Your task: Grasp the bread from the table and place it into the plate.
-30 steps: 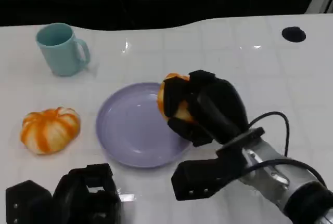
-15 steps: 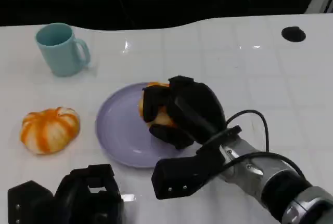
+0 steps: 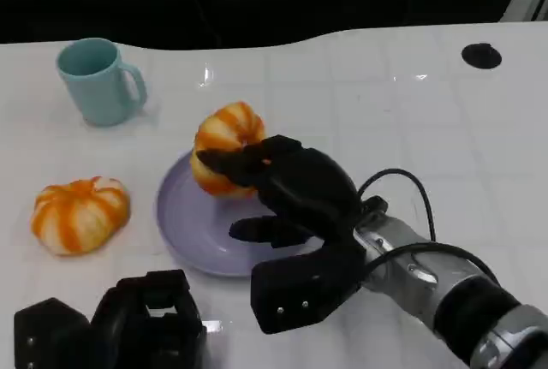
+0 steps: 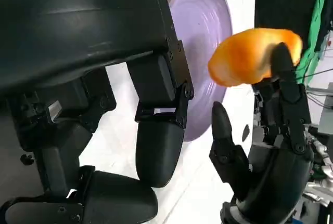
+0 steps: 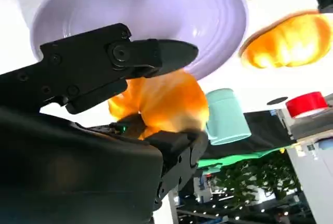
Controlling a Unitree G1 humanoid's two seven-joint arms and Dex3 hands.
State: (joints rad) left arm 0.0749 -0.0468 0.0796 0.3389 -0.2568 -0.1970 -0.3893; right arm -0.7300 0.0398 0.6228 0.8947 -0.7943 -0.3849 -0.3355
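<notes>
On the plate's far rim: your right hand (image 3: 287,189) releases the bread (image 3: 224,146).
Plate (image 3: 193,236): lavender, its near half bare.
Left of the plate: another bread (image 3: 80,213).
Left hand (image 3: 111,330): fingers curled, holding nothing.

I see my right hand (image 3: 295,193) and the bread (image 3: 224,146) covering the plate (image 3: 184,223) far side; its near-left part is open.
</notes>
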